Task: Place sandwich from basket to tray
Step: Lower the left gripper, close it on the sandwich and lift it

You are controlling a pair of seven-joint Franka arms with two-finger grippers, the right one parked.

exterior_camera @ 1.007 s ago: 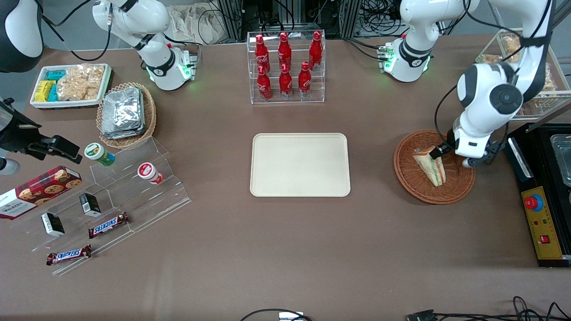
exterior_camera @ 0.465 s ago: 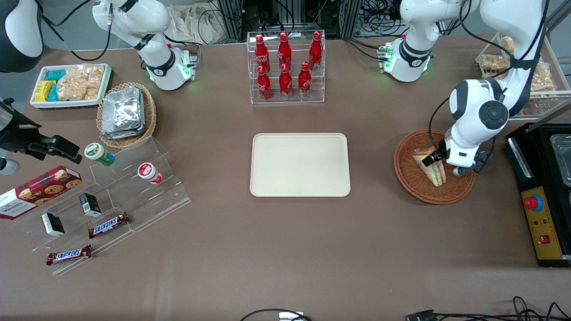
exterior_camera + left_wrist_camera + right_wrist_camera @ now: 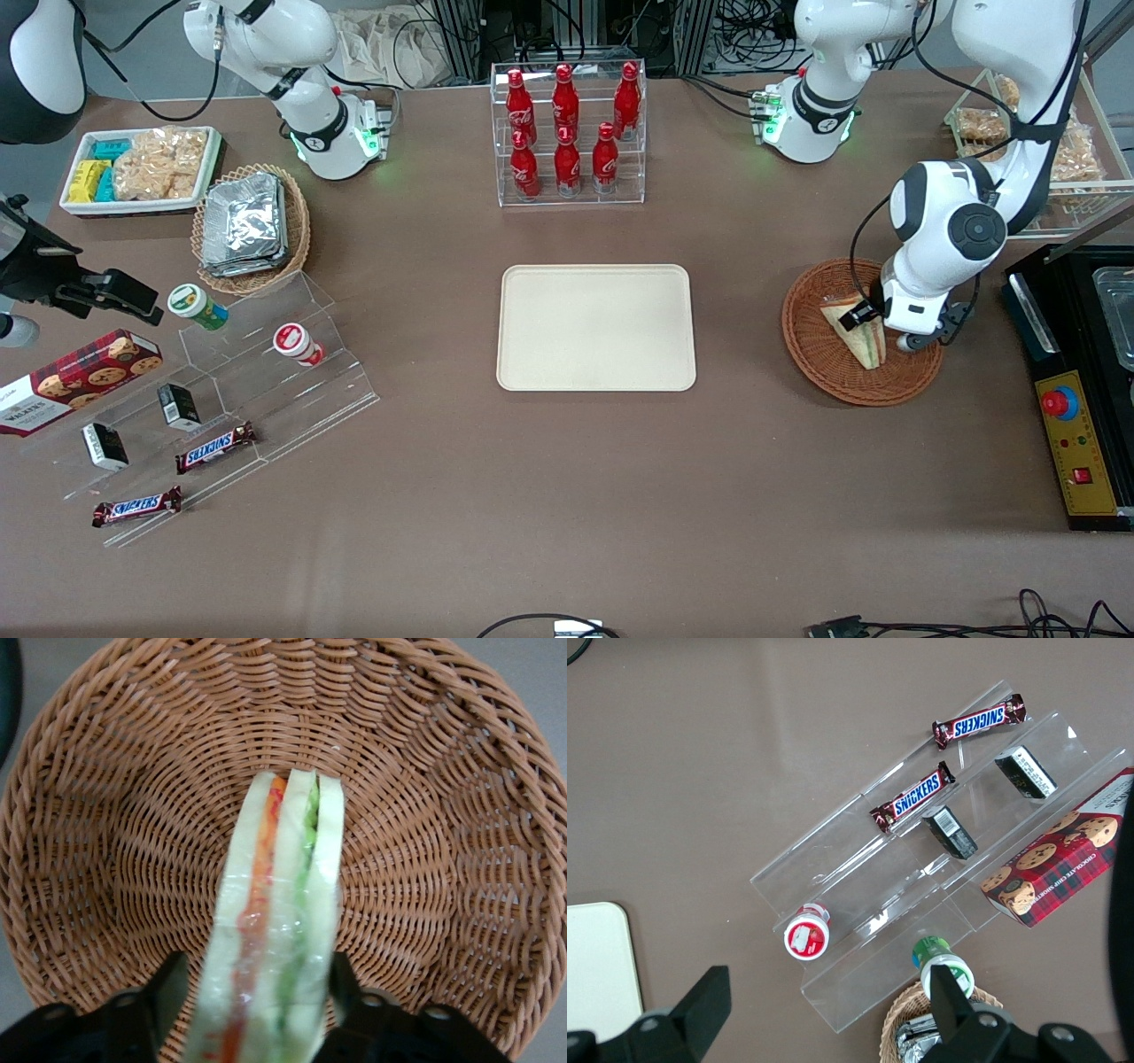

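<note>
Reddish-brown woven basket (image 3: 443, 815), pale orange-and-green-layered sandwich (image 3: 283, 904), cream tray (image 3: 595, 327).

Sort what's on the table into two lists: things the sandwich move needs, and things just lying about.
Needed:
sandwich, standing on edge in the basket
tray, bare
gripper, fingers either side of the sandwich

Lying about:
cola bottles in their clear rack
Snickers bars
cookie box
foil packs

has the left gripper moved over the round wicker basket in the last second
Yes. The left arm's gripper moved straight down over the round reddish-brown wicker basket, and now straddles the triangular clear-wrapped sandwich.
</note>
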